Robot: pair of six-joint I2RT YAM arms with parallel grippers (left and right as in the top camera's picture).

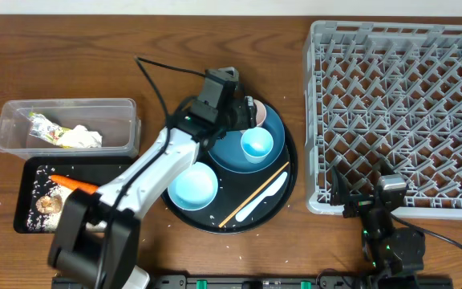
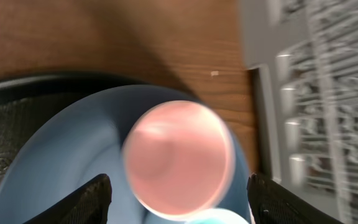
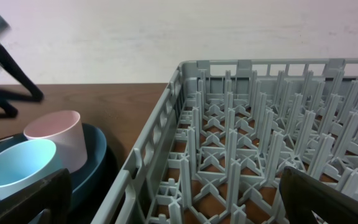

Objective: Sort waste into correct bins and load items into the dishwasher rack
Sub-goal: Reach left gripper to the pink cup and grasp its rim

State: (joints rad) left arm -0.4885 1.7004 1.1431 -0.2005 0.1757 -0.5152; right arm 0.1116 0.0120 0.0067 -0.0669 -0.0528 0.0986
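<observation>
My left gripper [image 1: 245, 111] hangs over the pale pink cup [image 2: 179, 155], which stands upright on the dark-blue plate [image 1: 235, 148]. Its jaws are open, one finger on each side of the cup, with a gap to the rim on both sides. A light blue cup [image 1: 257, 144] stands right beside the pink one. A light blue bowl [image 1: 192, 185], a white spoon [image 1: 267, 194] and a chopstick [image 1: 251, 201] lie on the round black tray [image 1: 289, 183]. My right gripper [image 1: 367, 201] is open and empty at the near edge of the grey dishwasher rack [image 1: 399, 96].
At the left, the clear tub [image 1: 14, 128] holds a snack wrapper [image 1: 45, 127] and crumpled paper [image 1: 83, 138]. The flat black tray [image 1: 30, 178] holds a carrot [image 1: 74, 185], a brown lump [image 1: 48, 205] and white grains. The right wrist view shows the pink cup [image 3: 55, 140] beside the rack wall [image 3: 148, 162].
</observation>
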